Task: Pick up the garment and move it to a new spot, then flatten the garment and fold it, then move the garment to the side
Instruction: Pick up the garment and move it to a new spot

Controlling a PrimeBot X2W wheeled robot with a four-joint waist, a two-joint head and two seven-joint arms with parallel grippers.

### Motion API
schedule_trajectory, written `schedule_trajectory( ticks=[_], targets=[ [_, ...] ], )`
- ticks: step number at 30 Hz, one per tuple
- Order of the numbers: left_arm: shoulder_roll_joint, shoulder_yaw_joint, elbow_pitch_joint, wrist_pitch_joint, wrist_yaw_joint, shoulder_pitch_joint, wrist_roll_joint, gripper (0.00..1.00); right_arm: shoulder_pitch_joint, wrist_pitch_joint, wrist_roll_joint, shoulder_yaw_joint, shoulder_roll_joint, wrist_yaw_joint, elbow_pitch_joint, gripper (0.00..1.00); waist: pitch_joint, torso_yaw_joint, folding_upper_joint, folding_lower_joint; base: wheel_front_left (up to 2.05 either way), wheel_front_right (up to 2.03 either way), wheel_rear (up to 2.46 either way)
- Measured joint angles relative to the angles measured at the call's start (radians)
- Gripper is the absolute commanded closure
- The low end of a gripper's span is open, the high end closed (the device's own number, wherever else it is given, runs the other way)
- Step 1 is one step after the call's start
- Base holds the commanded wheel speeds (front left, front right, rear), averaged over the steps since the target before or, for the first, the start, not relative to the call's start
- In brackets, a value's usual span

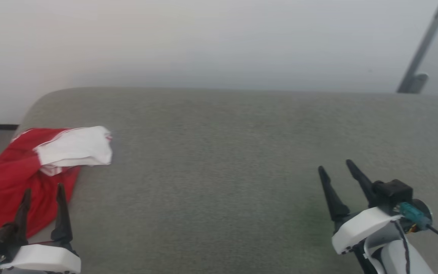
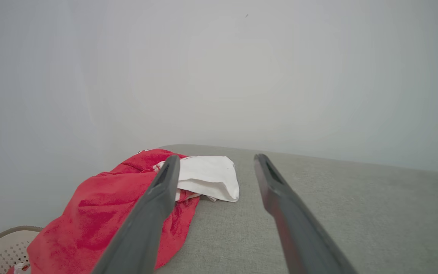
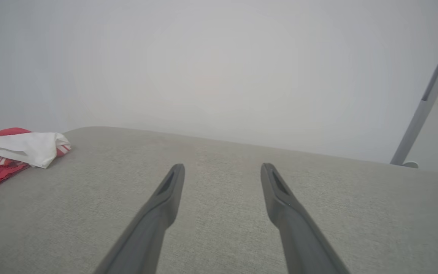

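Left gripper released, fingers spread, nothing between them. Garment lies crumpled just ahead of it and to its left, spilling over the edge of the grey cushion. Red body bunched; white sleeve folded on top, beyond the fingertips. In the left wrist view the gripper's left finger overlaps the red cloth, contact not clear; its other finger sits over bare cushion. Right gripper likewise released and empty, above the cushion, garment well apart to its left. Pale wall beyond both.
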Motion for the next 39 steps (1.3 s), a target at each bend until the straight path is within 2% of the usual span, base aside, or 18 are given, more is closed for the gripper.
schedule_trajectory(
  ticks=[15,22,31,39],
  targets=[
    [0.003,0.023,-0.001,0.0,0.0,0.02,0.0,0.0,-0.025,-0.001,0.033,0.111,-0.001,0.0,0.039,0.0,-0.036,0.177,0.0,0.0,0.0,0.0,0.0],
    [0.006,0.021,0.001,0.0,0.0,0.026,-0.002,0.0,-0.031,-0.011,0.043,0.13,0.002,0.0,0.058,0.0,-0.047,0.233,0.0001,0.0,0.0,0.0,0.0],
    [0.009,0.021,0.034,0.0,0.0,0.019,0.001,0.0,-0.04,-0.021,0.051,0.132,0.002,0.0,0.071,0.0,-0.034,0.239,0.0001,0.0,0.0,0.0,0.0],
    [0.036,0.024,0.115,0.0,0.0,-0.088,-0.03,0.0,-0.055,-0.015,0.041,0.106,-0.014,0.0,0.051,0.0,0.012,0.206,0.0,0.0,0.0,0.0,0.0]
  ],
)
